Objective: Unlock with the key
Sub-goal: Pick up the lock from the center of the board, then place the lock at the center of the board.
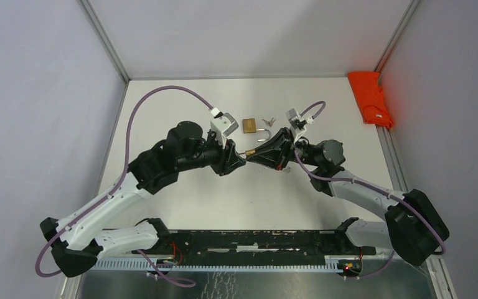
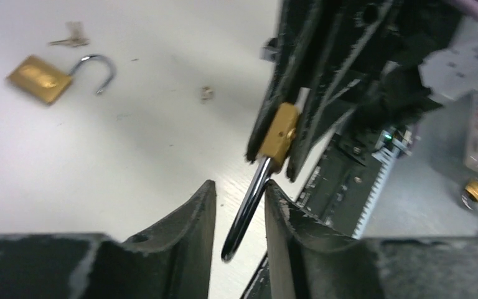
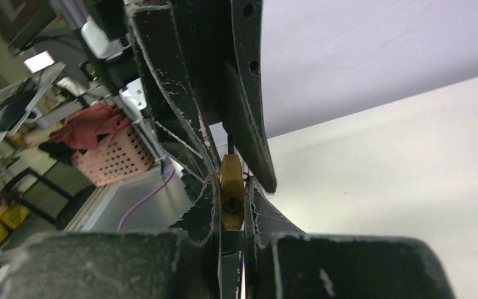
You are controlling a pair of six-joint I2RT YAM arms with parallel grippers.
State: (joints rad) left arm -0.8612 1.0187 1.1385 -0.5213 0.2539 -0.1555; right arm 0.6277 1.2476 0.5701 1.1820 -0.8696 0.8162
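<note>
The white table carries both arms. The left arm reaches in from 8 o'clock and the right arm from 4 o'clock, and they meet tip to tip near the table's middle. At 2 o'clock, on the table's right edge, lies an orange-red object. The right gripper has its fingers pinched on the body of a small brass padlock, which is held in the air between the two arms. The left gripper has its fingers spread, one on each side of the steel shackle; the shackle lies close against one finger, but I cannot tell if it touches. At 12 o'clock from the held lock, a second brass padlock lies flat on the table with its shackle swung open. Just beside it, at 2 o'clock, lie the small keys, apart from both grippers.
</note>
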